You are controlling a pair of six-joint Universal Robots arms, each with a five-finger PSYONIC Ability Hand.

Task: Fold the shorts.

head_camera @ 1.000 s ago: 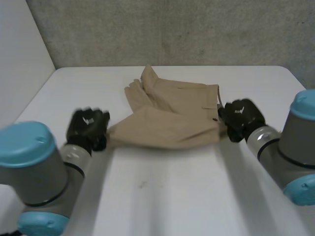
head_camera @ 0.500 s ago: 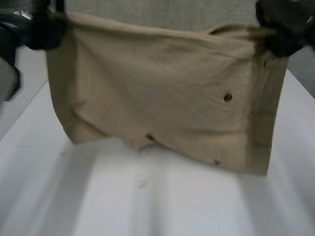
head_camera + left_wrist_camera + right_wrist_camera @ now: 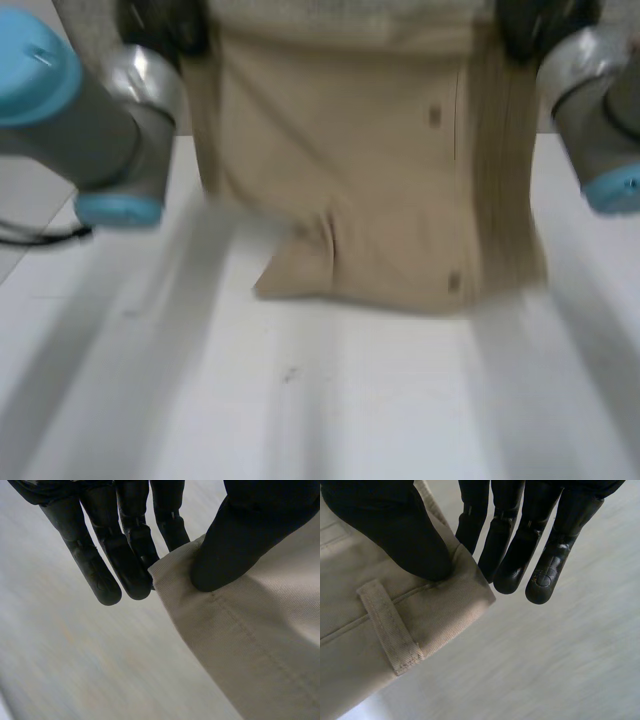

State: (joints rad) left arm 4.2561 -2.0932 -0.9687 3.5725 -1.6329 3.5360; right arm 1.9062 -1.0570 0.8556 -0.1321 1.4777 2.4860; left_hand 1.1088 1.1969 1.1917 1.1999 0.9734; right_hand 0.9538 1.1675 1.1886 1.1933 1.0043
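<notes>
Shorts (image 3: 370, 200) are up, hanging as a flat sheet between both hands at the far centre of the table (image 3: 300, 410).

Left hand (image 3: 160, 22) has the top left corner, right hand (image 3: 530, 25) the top right. Left arm (image 3: 90, 120) and right arm (image 3: 590, 110) flank the cloth.

The lower edge hangs down to about table level. It's blurred, so we can't tell if it touches.

The strip down the right side looks thicker, with a dark button (image 3: 435, 115) just left of it, high up.

Left wrist view: the left hand (image 3: 125, 525) is clamped on the shorts (image 3: 260, 645). Its thumb (image 3: 235, 540) presses the hemmed corner against the nearest fingers (image 3: 107, 575), and the fingers are straight.

Right wrist view: same grip. The right hand (image 3: 520, 525) pinches the waistband (image 3: 445, 615) corner between thumb (image 3: 395, 535) and straight fingers (image 3: 545, 560). A belt loop (image 3: 387, 625) sits just beside the thumb.
</notes>
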